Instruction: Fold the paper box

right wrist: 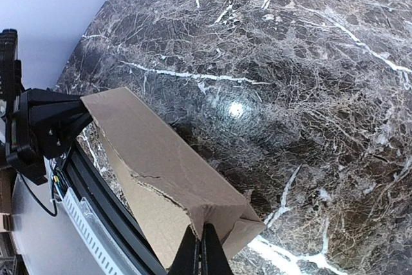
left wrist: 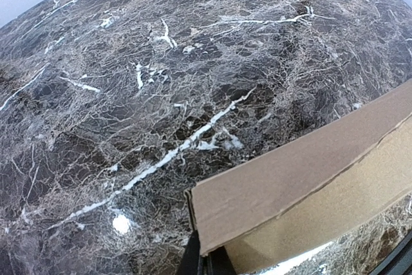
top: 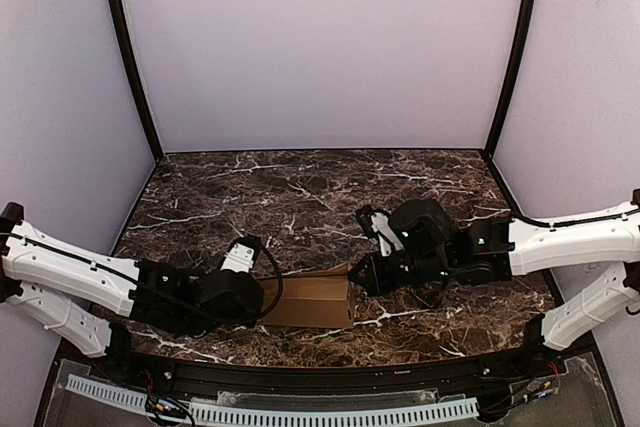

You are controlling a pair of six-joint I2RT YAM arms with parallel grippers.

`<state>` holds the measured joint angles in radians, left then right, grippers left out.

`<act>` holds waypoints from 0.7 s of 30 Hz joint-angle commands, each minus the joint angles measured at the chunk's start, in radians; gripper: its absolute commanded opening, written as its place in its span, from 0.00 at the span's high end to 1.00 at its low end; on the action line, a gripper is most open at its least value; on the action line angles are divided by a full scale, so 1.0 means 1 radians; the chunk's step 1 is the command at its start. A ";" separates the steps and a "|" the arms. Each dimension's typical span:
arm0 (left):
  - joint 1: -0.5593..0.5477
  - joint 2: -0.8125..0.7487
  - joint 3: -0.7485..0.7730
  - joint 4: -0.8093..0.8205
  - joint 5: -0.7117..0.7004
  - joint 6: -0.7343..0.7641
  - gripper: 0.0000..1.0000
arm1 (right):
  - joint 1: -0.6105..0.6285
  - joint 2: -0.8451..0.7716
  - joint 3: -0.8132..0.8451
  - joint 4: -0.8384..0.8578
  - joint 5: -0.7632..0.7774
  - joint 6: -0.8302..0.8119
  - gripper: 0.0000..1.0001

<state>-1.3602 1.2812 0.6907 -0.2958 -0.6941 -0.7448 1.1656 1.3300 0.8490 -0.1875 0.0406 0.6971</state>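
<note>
The paper box [top: 312,299] is a slim brown cardboard carton lying near the table's front edge, between the two arms. My left gripper [top: 264,301] holds its left end. In the left wrist view the dark fingers [left wrist: 205,261] are shut on the bottom corner of a cardboard panel [left wrist: 302,185]. My right gripper [top: 353,277] is at the box's right end. In the right wrist view its fingers [right wrist: 203,254] are pinched on the near corner of the box [right wrist: 154,152], whose top panel shows a torn crease. The left arm's black gripper body [right wrist: 38,127] sits at the box's far end.
The dark marble table [top: 320,197] is enclosed by pale walls at the back and sides, with black corner posts [top: 130,57]. A black rail [top: 330,377] and a white slotted cable strip [top: 300,413] run along the near edge, close under the box.
</note>
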 commanded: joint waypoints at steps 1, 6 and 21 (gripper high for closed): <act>-0.039 0.027 -0.007 0.072 0.006 0.019 1.00 | -0.015 0.010 0.005 0.142 -0.092 0.116 1.00; -0.062 0.047 -0.002 0.084 -0.037 0.012 1.00 | -0.040 -0.006 -0.024 0.183 -0.125 0.188 1.00; -0.094 0.123 0.033 0.096 -0.103 0.024 1.00 | -0.082 -0.016 -0.094 0.266 -0.196 0.276 1.00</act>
<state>-1.4368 1.3827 0.7029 -0.2520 -0.8558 -0.7437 1.0760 1.3300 0.7631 -0.0299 -0.0673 0.9543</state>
